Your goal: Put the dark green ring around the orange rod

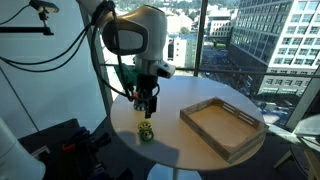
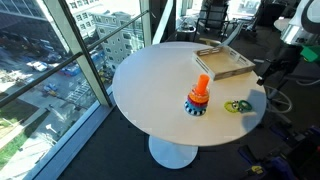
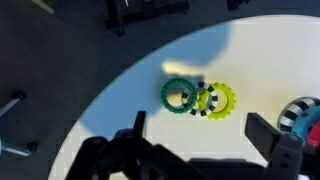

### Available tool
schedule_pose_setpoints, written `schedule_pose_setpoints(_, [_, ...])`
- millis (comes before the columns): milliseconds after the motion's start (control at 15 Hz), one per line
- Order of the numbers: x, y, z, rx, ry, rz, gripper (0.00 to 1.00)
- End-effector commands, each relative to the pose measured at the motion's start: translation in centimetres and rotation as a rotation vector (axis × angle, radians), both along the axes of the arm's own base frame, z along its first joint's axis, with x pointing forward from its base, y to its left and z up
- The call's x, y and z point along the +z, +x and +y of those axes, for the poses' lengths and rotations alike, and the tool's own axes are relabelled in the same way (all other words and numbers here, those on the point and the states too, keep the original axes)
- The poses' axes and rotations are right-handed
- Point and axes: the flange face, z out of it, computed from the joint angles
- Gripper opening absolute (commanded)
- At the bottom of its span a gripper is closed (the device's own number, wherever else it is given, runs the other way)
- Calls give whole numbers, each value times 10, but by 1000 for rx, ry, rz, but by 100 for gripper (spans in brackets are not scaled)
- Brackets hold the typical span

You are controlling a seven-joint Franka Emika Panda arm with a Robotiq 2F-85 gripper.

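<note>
The dark green ring (image 3: pixel 179 95) lies flat on the white round table, linked with a black-and-white ring (image 3: pixel 203 98) and a yellow ring (image 3: pixel 219 99). In both exterior views the ring cluster (image 1: pixel 146 130) (image 2: pixel 237 106) is small. The orange rod (image 2: pixel 201 87) stands upright on a base stacked with coloured rings, left of the cluster; only the edge of that base (image 3: pixel 302 116) shows in the wrist view. My gripper (image 3: pixel 200 135) is open and empty, hovering above the rings (image 1: pixel 147 103) (image 2: pixel 268 78).
A wooden tray (image 1: pixel 222 126) (image 2: pixel 222 63) sits on the table (image 2: pixel 150 90) beyond the rod. The table edge runs close to the rings. Floor-to-ceiling windows stand beside the table, and cables and equipment lie on the floor.
</note>
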Motion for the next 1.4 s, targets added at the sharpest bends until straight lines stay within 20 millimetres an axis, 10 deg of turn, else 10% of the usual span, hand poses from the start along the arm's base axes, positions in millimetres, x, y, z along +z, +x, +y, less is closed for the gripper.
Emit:
schedule_pose_setpoints(0, [-27,3,-12,-56,21,-8,100])
schedule_pose_setpoints(1333, [-142,10,-16,-143,47,24,100])
